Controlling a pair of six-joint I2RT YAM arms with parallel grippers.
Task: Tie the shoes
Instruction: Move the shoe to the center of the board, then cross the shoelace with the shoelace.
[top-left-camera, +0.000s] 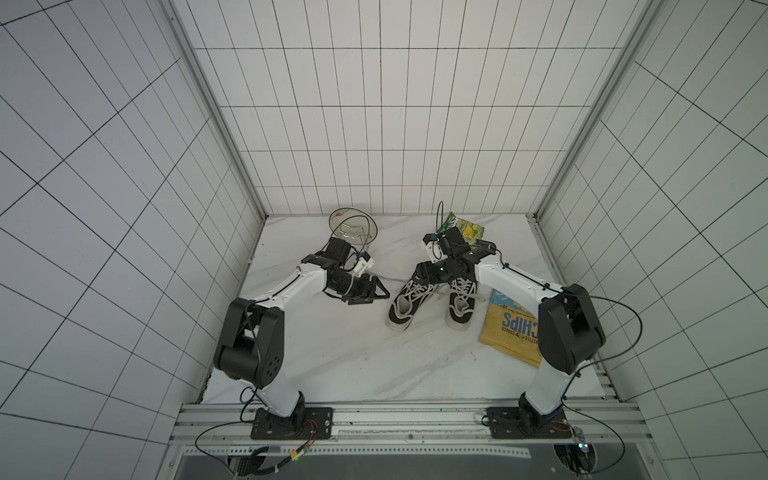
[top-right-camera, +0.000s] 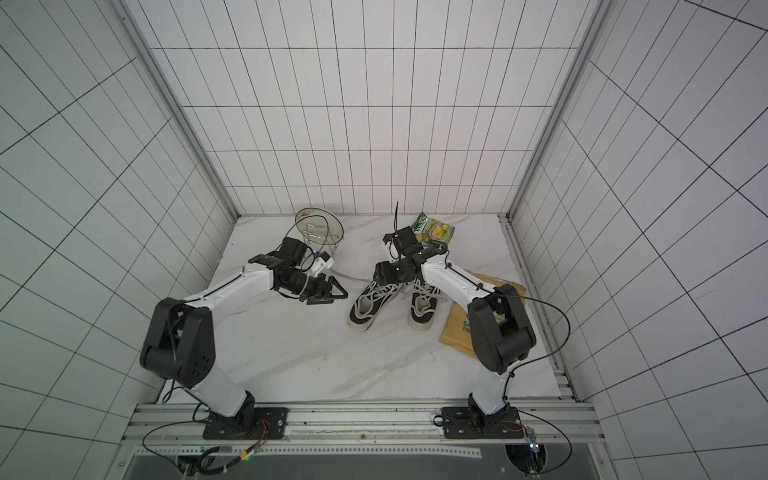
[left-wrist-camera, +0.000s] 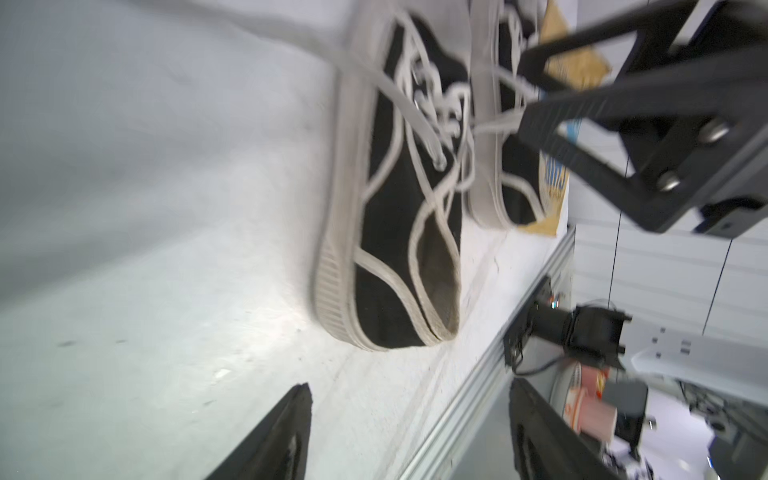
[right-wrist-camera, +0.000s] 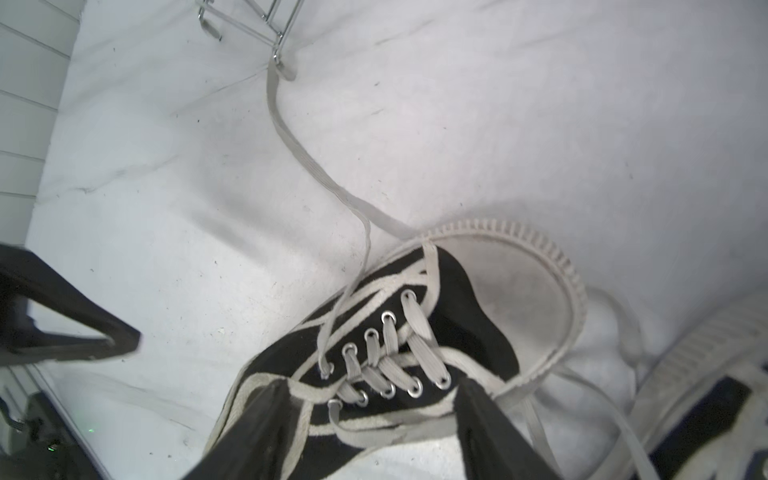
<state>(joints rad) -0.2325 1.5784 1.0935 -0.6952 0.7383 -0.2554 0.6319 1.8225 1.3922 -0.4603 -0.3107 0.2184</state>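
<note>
Two shoes (top-left-camera: 403, 307), toes toward back wall (top-left-camera: 374, 145)

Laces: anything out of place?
Yes. One lace of the shoe nearer the left arm trails loose across the table, ending at the foot of the wire rack. I can't tell whether it is snagged there.

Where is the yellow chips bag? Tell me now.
In both top views the yellow chips bag lies flat on the right side of the table, beside the shoes, partly hidden by the right arm.
</note>
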